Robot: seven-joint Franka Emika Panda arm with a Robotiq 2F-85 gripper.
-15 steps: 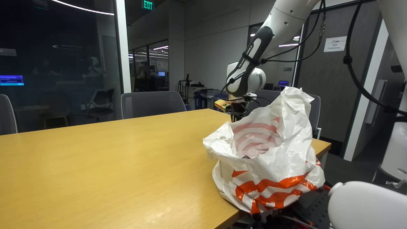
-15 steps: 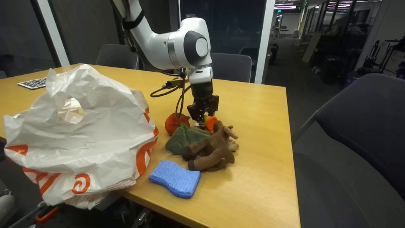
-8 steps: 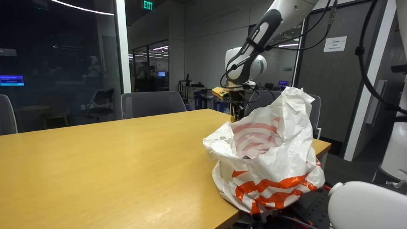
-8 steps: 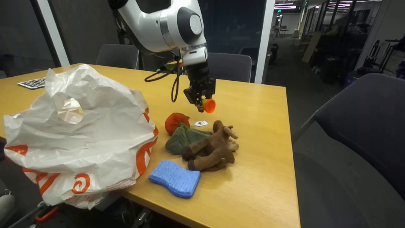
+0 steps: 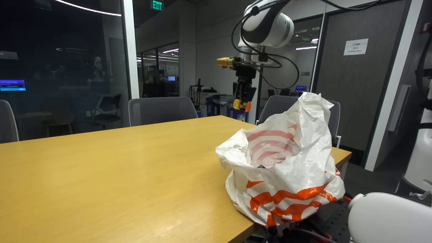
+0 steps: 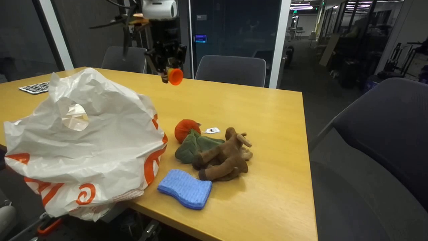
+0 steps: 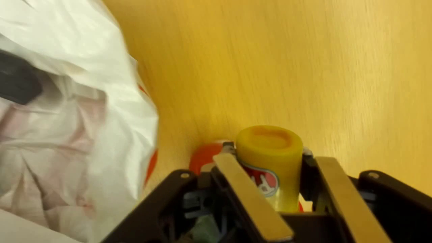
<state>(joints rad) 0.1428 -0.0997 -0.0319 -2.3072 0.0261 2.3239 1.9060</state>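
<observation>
My gripper [image 7: 268, 150] is shut on a small yellow container [image 7: 287, 179] with its fingers on both sides of it. The container's orange lid [image 6: 176, 77] faces away from the wrist camera. In both exterior views the gripper [image 5: 242, 101] holds it well above the table. A white plastic bag [image 7: 118, 91] with red-orange print stands open beside the gripper; a dark object [image 7: 18, 79] shows inside it. On the table below lie an orange round plush [image 6: 186, 130], a green cloth-like piece [image 6: 197, 147], a brown plush toy [image 6: 224, 159] and a blue sponge [image 6: 185, 189].
The bag [image 5: 290, 182] sits at the edge of the wooden table [image 5: 118, 175]. A small white tag [image 6: 212, 130] lies near the orange plush. A keyboard [image 6: 35, 88] lies behind the bag. Chairs [image 6: 234, 72] stand around the table.
My gripper has risen from the table with the container in it and moved toward the bag's side. The bag and the things on the table have stayed in place.
</observation>
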